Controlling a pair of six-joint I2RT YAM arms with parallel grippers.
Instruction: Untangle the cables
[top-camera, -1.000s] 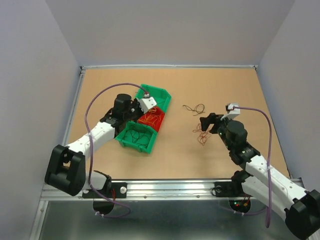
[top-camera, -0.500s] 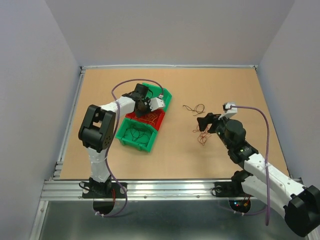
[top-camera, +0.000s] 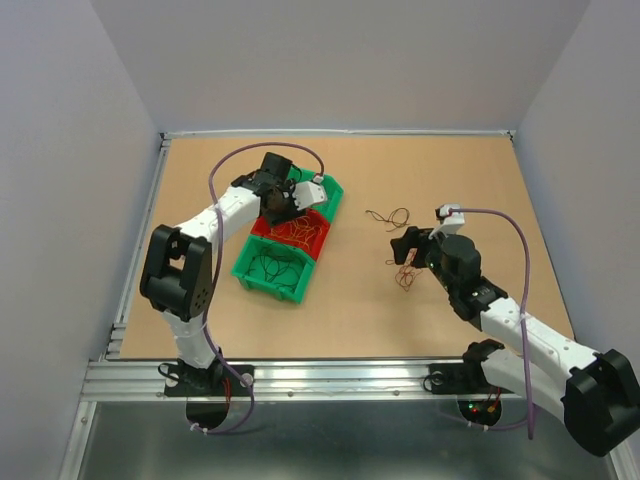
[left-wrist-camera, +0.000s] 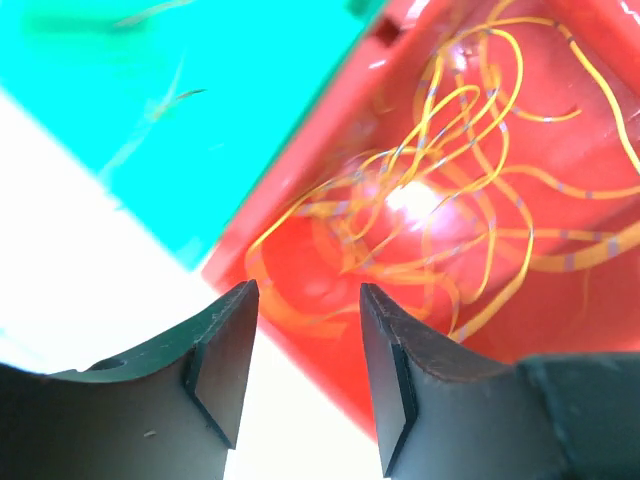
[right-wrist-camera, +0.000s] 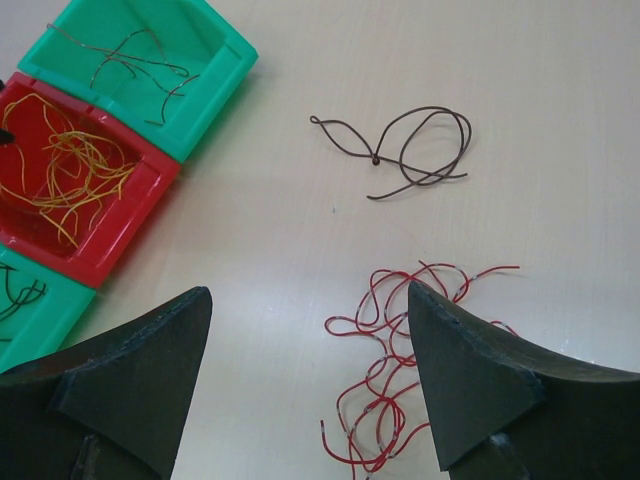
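Observation:
Thin red cables (top-camera: 404, 272) lie tangled on the table just under my right gripper (top-camera: 408, 245), which stands open above them. In the right wrist view the red cables (right-wrist-camera: 400, 400) run beneath the right finger while my right gripper (right-wrist-camera: 310, 300) holds nothing. A dark brown cable (top-camera: 388, 217) (right-wrist-camera: 410, 150) lies looped beyond it. Yellow cables (top-camera: 293, 232) (left-wrist-camera: 470, 200) fill the red bin (top-camera: 320, 243). My left gripper (top-camera: 280, 208) (left-wrist-camera: 305, 300) hovers open over that bin's (left-wrist-camera: 330, 130) edge, with nothing between its fingers.
Three bins sit in a row left of centre. The far green bin (top-camera: 331, 200) (right-wrist-camera: 215, 75) holds thin dark wires, the red one is in the middle, and the near green bin (top-camera: 300, 283) holds dark wires (top-camera: 268, 268). Bare table lies between the bins and the loose cables.
My left gripper has opened over the red bin, and the left arm has reared up and swung its elbow leftward. My right gripper has crept slightly left, still open.

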